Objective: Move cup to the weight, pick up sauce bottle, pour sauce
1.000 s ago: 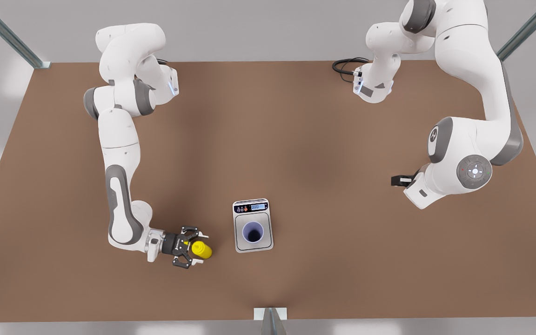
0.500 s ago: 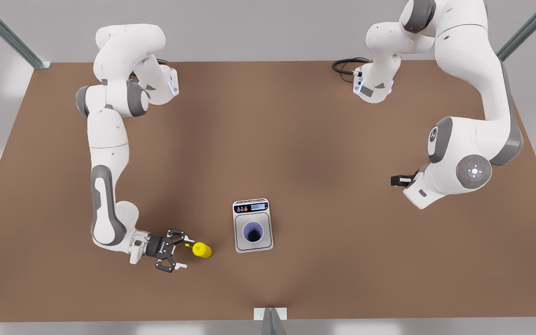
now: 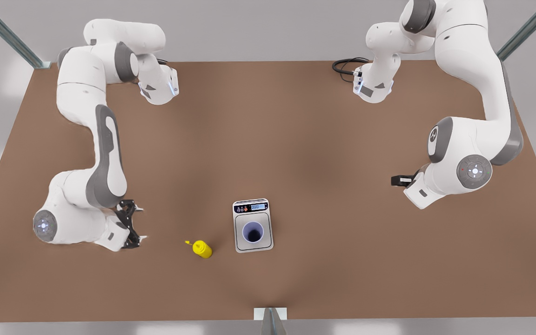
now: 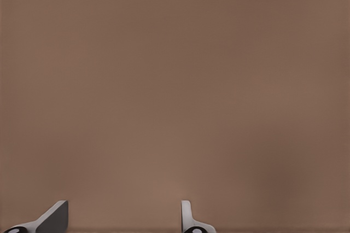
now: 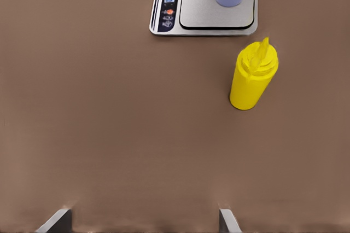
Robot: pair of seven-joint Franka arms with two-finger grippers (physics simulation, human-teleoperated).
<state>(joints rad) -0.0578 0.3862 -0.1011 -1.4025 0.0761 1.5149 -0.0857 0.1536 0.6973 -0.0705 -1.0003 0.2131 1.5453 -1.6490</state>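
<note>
Your right hand (image 3: 131, 224), fingers spread and empty, is the nearer one to the small yellow squeeze bottle (image 3: 201, 248) — it stands upright on the brown desk (image 3: 296, 139), between that hand and the silver-grey kitchen scale (image 3: 252, 225) carrying the lavender cup (image 3: 252, 231) — while the left hand (image 4: 120, 219), also spread, waits well apart.

We saw a bright yellow sauce bottle (image 3: 201, 248) at the lower middle of the front view, on a plain matte brown table (image 3: 296, 139). The cup (image 3: 252, 232) was lavender with a dark inside. The weight (image 3: 251, 206) had a silver-grey plate, a white rim and a black panel with a blue display. Both arms were white with grey joints. The right gripper (image 3: 140, 224), at the lower left, was black. The left gripper (image 4: 120, 219) showed pale grey fingers.
</note>
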